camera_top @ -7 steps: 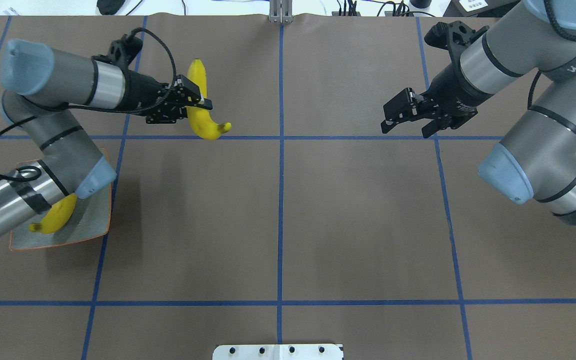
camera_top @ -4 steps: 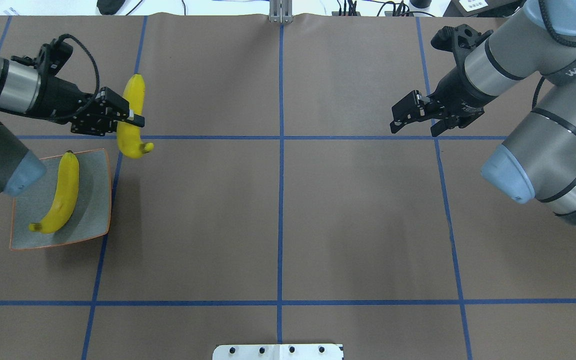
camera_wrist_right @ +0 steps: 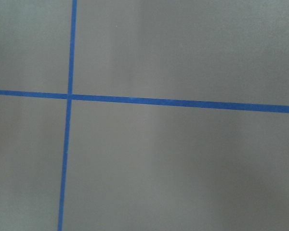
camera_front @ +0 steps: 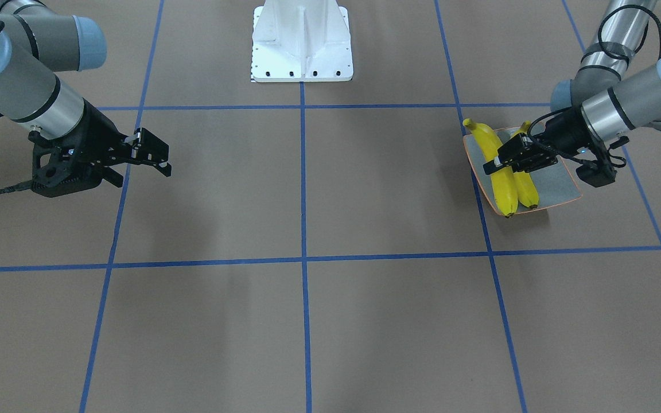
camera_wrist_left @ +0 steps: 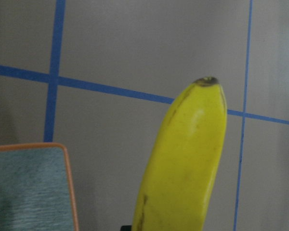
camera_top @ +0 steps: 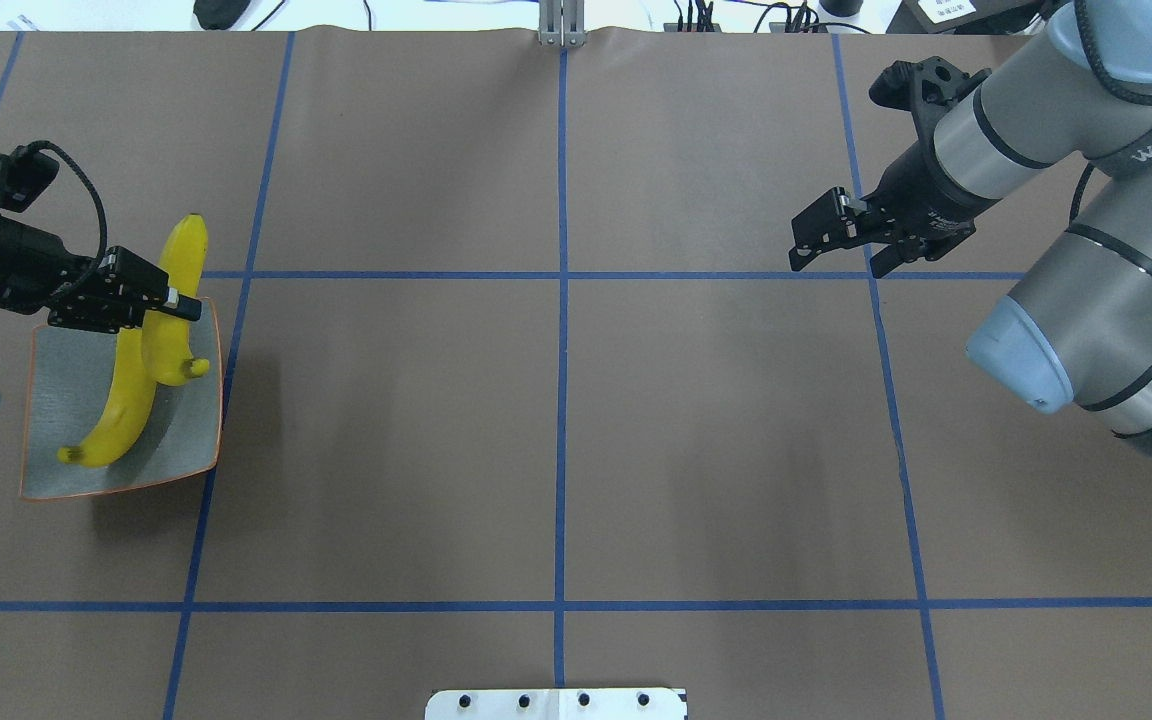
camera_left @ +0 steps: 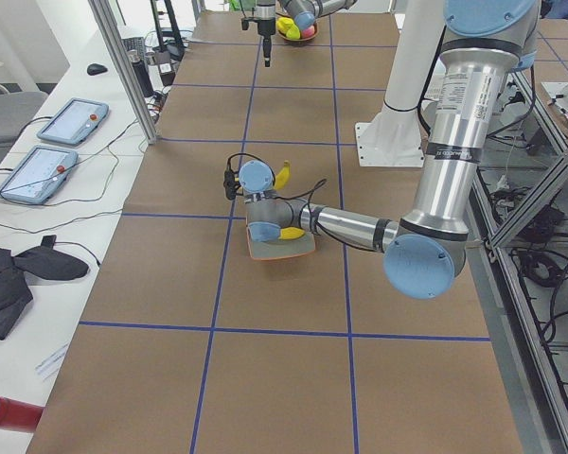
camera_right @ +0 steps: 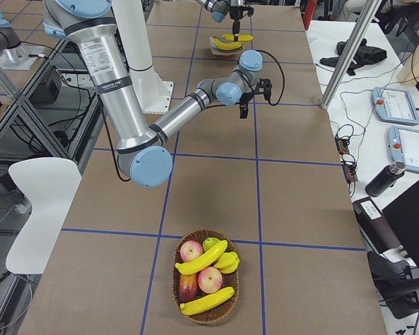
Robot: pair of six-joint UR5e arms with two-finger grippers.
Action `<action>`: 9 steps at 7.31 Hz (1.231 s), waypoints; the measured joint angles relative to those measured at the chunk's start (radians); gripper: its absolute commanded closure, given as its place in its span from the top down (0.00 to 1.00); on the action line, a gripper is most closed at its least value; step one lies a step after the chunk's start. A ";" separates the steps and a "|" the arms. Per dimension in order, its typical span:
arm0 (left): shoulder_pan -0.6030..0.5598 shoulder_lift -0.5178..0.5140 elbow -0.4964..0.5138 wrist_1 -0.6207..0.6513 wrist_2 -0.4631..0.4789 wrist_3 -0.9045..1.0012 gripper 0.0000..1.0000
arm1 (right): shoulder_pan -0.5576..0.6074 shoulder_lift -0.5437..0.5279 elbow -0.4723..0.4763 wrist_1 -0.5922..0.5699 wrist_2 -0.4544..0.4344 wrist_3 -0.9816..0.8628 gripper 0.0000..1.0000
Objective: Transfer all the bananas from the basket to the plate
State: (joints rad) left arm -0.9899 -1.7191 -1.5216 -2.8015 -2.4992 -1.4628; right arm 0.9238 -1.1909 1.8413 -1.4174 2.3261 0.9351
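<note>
Hanging over the plate's (camera_top: 56,455) far edge, the held banana (camera_top: 188,248) is clamped in the left gripper (camera_top: 168,308), just above a second banana (camera_top: 121,412) lying on the plate. More bananas (camera_right: 202,258) lie in the basket (camera_right: 176,271) with apples (camera_right: 209,279), well apart. The right gripper (camera_top: 833,243) hovers above the table (camera_top: 556,450), jaws apart.

Table cover (camera_top: 716,440): brown, paper-like, matt, smooth.
Grid lines (camera_top: 561,400): blue tape, flat, slightly shiny.
Held banana (camera_top: 186,255): yellow skin, smooth, faint sheen.
Banana on plate (camera_top: 121,420): equally smooth, waxy-looking skin.
Plate (camera_top: 56,400): grey-blue, finely ribbed, matt; thin orange rim.
Left gripper (camera_top: 176,308), right gripper (camera_top: 834,262): black, matt, hard plastic or metal.
Arm tubes (camera_top: 966,150): grey matt shells, shiny brushed-metal bands.
Joint caps (camera_top: 1021,355): pale blue plastic, smooth.
Basket (camera_right: 208,319): brown woven wicker, rough.
Base (camera_front: 302,40): white, painted look, satin.
</note>
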 measured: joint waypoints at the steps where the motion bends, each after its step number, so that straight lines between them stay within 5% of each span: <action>1: 0.004 0.014 -0.001 -0.001 0.000 0.003 0.00 | -0.002 0.000 0.000 0.000 -0.001 0.000 0.99; 4: 0.018 0.041 0.003 -0.001 0.001 0.004 0.00 | -0.004 -0.002 0.000 0.000 -0.002 0.001 0.99; 6: 0.032 0.049 0.010 -0.001 0.004 0.013 0.22 | -0.005 -0.001 -0.001 0.001 -0.002 0.001 0.99; 7: 0.041 0.060 0.016 0.000 0.007 0.044 0.43 | -0.006 0.000 -0.003 0.001 -0.002 0.001 0.99; 8: 0.045 0.069 0.025 0.001 0.011 0.078 0.99 | -0.007 0.001 -0.007 0.001 -0.002 0.001 0.99; 9: 0.047 0.073 0.031 0.001 0.013 0.095 1.00 | -0.007 0.002 -0.008 0.001 -0.002 0.001 0.99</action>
State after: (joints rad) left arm -0.9428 -1.6466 -1.4910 -2.8001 -2.4863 -1.3674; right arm 0.9164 -1.1888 1.8331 -1.4160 2.3240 0.9357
